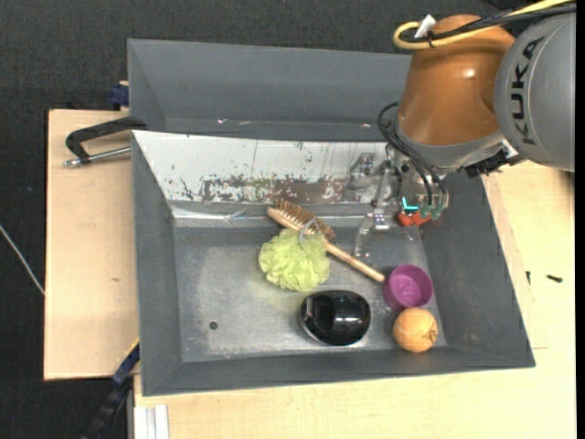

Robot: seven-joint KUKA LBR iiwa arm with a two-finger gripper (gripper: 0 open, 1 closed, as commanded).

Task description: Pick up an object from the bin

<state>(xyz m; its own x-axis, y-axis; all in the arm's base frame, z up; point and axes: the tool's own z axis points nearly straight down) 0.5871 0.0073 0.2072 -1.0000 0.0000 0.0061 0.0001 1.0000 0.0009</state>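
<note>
The arm came in from the right, its orange wrist cover (452, 85) bulking over the back right corner of the grey bin (219, 291). Below it the gripper (373, 227) hung low by the back wall, right of the bin's middle, over bare floor. From where I stood I could not tell whether it was spread or closed, and I saw nothing caught in it.

The nearest thing to it was a wooden brush (329, 247). It lay flat on the floor with its long axis on a diagonal. Its bristled head pointed toward the back left and its thin handle pointed toward the front right corner. The gripper stood just beside the handle's far half, on the back-wall side, and I could not say whether it touched the wood.

A pale green mesh puff (292, 262) sat against the brush on its front side, under the head. The handle's tip ended close to a small purple cup (408, 285), which stood mouth up near the right wall. In front of the cup, by the front right corner, rested a round orange-yellow ball (415, 329). To its left a glossy black rounded object (335, 317) lay close to the front wall, just in front of the puff. The left third of the floor was bare metal.
</note>
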